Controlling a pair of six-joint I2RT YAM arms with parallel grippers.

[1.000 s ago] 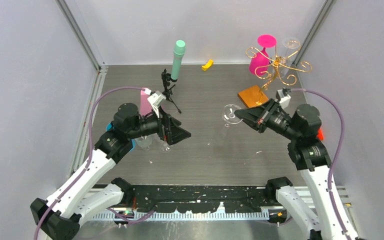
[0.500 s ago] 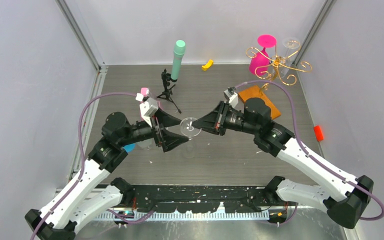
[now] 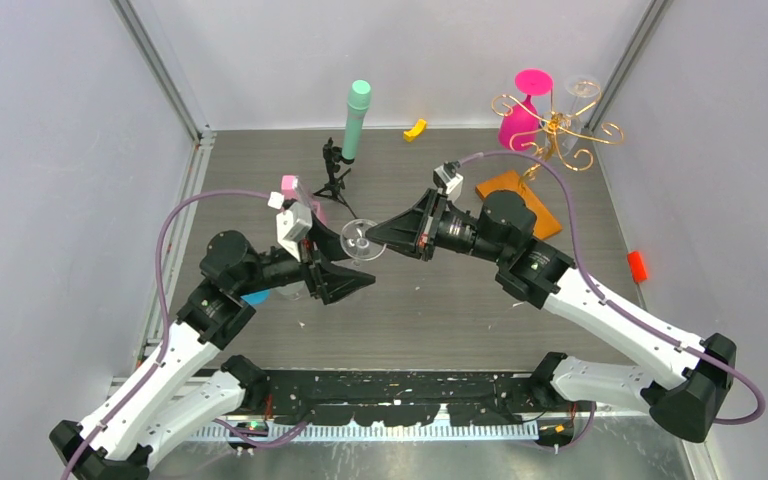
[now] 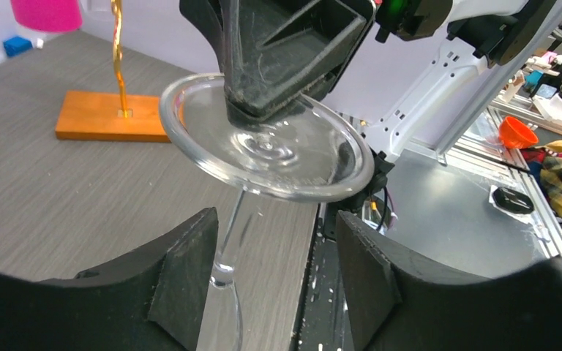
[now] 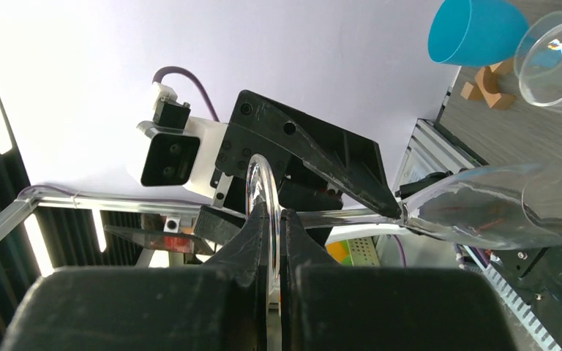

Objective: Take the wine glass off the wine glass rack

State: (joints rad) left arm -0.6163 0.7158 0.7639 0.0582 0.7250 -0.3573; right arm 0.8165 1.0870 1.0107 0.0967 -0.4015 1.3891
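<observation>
Left wrist: right gripper point(image 4: 265, 117) pinches wine glass point(image 4: 293, 162) foot; left gripper point(image 4: 274, 245) gapes around stem.

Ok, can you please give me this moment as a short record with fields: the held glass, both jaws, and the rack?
held glass: clear wine glass, off the rack, in the air between the arms
right jaws: shut on the foot of this glass
left jaws: open, one on each side of the stem, not gripping
rack: back right of the table; pink glass and another clear glass hang on it
</observation>
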